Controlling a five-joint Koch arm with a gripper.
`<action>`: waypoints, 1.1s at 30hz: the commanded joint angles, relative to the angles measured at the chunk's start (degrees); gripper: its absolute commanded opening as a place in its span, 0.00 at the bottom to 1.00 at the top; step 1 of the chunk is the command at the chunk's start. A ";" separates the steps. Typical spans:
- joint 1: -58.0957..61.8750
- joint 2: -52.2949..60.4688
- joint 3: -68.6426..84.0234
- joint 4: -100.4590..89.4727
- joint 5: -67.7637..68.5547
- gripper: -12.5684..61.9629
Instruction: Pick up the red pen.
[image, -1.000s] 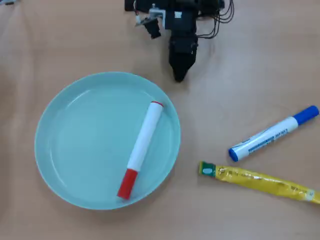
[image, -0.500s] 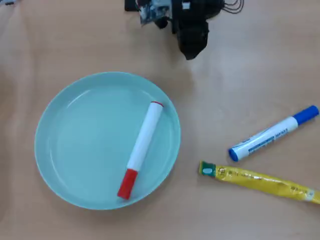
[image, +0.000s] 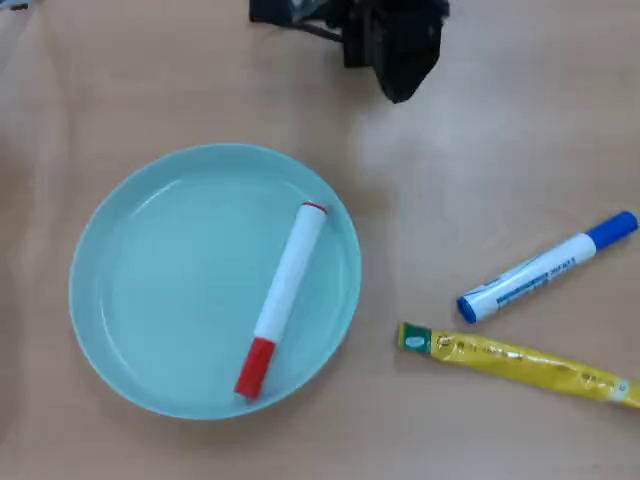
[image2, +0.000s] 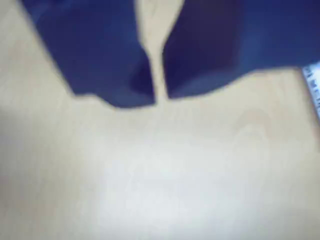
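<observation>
The thick white-barrelled marker with a red cap, the red pen (image: 282, 299), lay slantwise inside the shallow pale-turquoise round plate (image: 120, 250), its red cap near the lower rim and its thin red ring toward the upper right rim in the overhead view. The dark gripper (image: 402, 95) hung at the top edge of that view, well apart from the plate and holding nothing. In the blurred wrist view its two dark jaws stood almost together, only a thin slit of the light wooden table (image: 500, 150) showing between the tips of the gripper (image2: 158, 97).

To the right, clear of the plate, lay the white marker with a blue cap and blue print (image: 547, 267) and, just below it, the yellow tube-like packet with a green end (image: 515, 362).

By my judgement nothing of the task was done: the pen was untouched, so the approach over the plate, opening the jaws, closing on the barrel and the lift all remained
</observation>
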 joint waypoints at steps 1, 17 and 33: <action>0.44 5.19 -9.14 5.10 -0.79 0.09; 11.87 -8.88 -32.61 8.53 -0.44 0.10; 20.30 -33.05 -51.50 8.61 1.14 0.10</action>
